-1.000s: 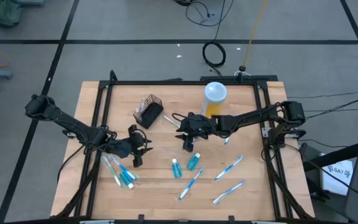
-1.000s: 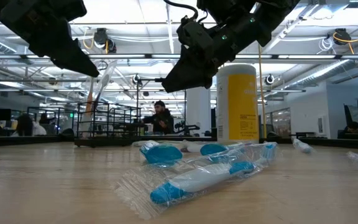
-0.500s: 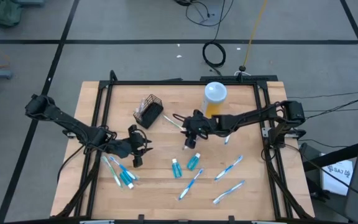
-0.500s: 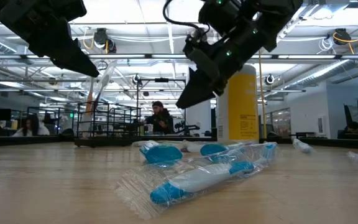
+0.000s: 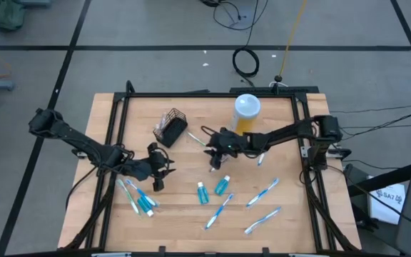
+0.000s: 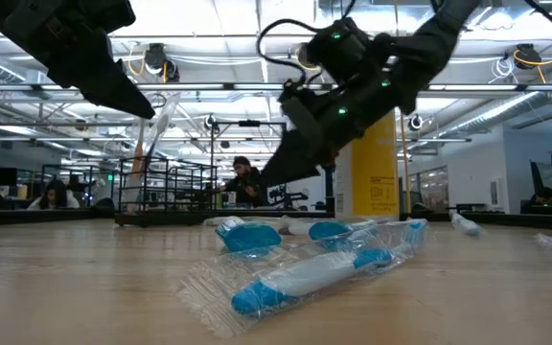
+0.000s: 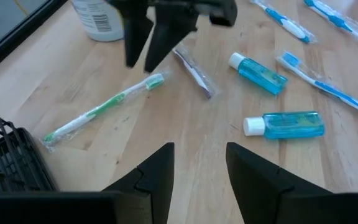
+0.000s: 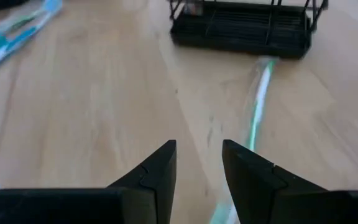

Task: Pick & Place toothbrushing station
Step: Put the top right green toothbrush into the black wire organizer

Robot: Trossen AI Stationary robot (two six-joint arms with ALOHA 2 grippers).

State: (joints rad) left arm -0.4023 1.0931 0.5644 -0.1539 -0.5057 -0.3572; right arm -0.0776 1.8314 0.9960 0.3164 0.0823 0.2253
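only from the right wrist: green toothbrush (image 8: 257, 93) touching basket (image 8: 241, 26)

Bare wood is left at the table's (image 5: 191, 114) centre, between the two grippers. At ten o'clock from it the way is blocked by the basket (image 5: 170, 126), at one o'clock by a tall white-capped canister (image 5: 246, 113). Toward six o'clock, passage is cluttered by teal tubes (image 5: 222, 185) and toothbrushes (image 5: 262, 192).
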